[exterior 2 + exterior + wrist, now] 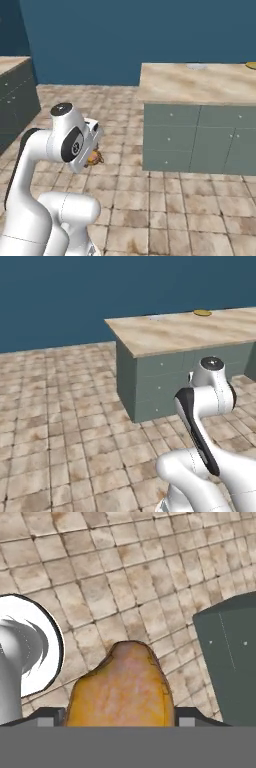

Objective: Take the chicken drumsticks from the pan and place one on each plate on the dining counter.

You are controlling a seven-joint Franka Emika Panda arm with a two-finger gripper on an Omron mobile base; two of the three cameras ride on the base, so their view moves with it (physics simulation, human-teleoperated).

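Golden-brown drumstick [122, 687] sits clamped between the end effector [93, 158] tips, low over the tiled floor, with the desk [200, 82] and yellow plate [202, 313] off at about 2 o'clock, well apart.

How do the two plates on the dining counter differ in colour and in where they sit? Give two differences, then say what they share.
Colour: the yellow plate is golden, while the pale plate is grey-white and nearly blends into the marbled top. Place: in the right base view the pale plate lies nearer the dining counter's left end, the yellow plate further right at the picture's edge. Both lie flat along the far edge, bare of food.
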